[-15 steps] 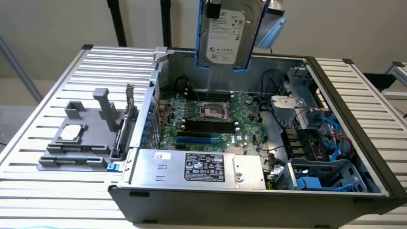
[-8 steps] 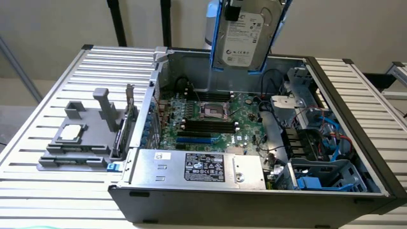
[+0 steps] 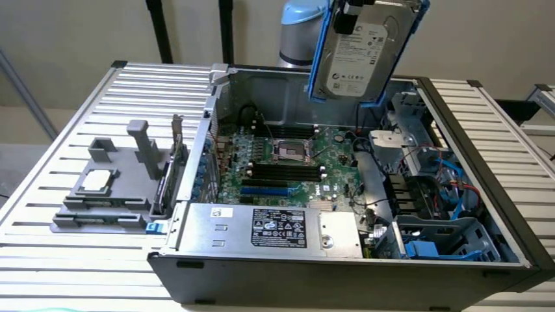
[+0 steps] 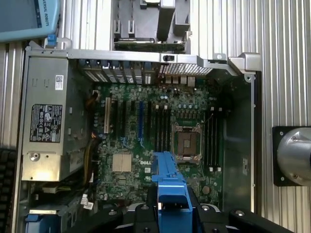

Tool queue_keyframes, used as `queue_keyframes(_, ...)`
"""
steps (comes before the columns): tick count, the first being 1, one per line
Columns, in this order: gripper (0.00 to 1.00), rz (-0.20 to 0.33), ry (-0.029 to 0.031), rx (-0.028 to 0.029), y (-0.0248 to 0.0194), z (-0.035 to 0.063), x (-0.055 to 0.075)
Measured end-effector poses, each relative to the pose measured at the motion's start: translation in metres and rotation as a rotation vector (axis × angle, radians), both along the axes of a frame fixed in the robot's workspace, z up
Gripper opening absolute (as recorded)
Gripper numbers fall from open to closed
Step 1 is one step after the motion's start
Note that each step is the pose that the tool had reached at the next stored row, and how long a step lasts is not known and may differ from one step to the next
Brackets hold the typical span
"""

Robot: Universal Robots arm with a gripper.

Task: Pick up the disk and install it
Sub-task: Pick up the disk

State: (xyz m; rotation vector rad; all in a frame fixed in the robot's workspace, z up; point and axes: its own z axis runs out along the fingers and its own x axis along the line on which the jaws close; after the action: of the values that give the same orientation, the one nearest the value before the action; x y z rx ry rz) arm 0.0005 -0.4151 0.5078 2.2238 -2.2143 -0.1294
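Disk [image 3: 360, 55] aloft in the exterior view, high over the open computer case [image 3: 347, 276], tilted, white label toward the camera, blue rails [image 3: 319, 45] down both long sides. Hangs above the far end of the motherboard [image 3: 286, 162], touching nothing below. Sits well apart from the drive cage [image 3: 442, 240] with its blue fittings, at the near corner on the exterior view's right, loose cables [image 3: 455, 190] just beside that opening. Not yet seated anywhere. Over to the wrist view: looks straight down past the gripper [image 4: 170, 211], dark jaws pressed against either side of the blue carrier end [image 4: 170, 187], so pinching the disk by a narrow edge. Below that, the motherboard again, with the processor socket [image 4: 187, 143] just beside the blue end in the picture and the power supply [image 4: 46, 121] off to one side. Judged risks from here: a thin hold on smooth plastic, so could slip or pivot in any quick turn and drop onto the board or the socket. Could jam a rail on the cage lip if brought in skewed at this tilt. Could also snag or crush those cables on the way down. Could clip the memory sticks [image 3: 282, 172] on too low a pass across the case.
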Motion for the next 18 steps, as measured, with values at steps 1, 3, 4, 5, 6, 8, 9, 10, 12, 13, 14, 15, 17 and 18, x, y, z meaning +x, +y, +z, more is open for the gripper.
queue_keyframes(1,0.33,0.0,0.0014,0.0001,-0.0035,0.0,0.002)
queue_keyframes(3,0.33,0.0,0.0036,0.0001,-0.0108,0.0,0.006)
queue_keyframes(4,0.33,0.0,0.0046,0.0001,-0.0145,0.0,0.007)
queue_keyframes(5,0.33,0.0,0.0054,0.0001,-0.0183,-0.0001,0.009)
queue_keyframes(6,0.33,0.0,0.006,0.0001,-0.0222,-0.0001,0.01)
queue_keyframes(8,0.33,0.0,0.0066,0.0002,-0.0306,-0.0001,0.012)
queue_keyframes(9,0.33,0.0,0.0068,0.0001,-0.0348,-0.0001,0.013)
queue_keyframes(10,0.33,0.0,0.0069,0.0,-0.039,0.0,0.014)
queue_keyframes(12,0.33,0.0,0.0068,0.0002,-0.0475,-0.0001,0.015)
queue_keyframes(13,0.33,0.0,0.0068,0.0001,-0.052,0.0,0.015)
queue_keyframes(14,0.33,0.0,0.0068,0.0003,-0.0562,-0.0001,0.015)
queue_keyframes(15,0.33,0.0,0.0068,0.0001,-0.0603,0.0,0.015)
queue_keyframes(17,0.33,0.0,0.0068,0.0002,-0.0689,0.0,0.015)
queue_keyframes(18,0.33,0.0,0.0068,0.0001,-0.073,0.0,0.015)
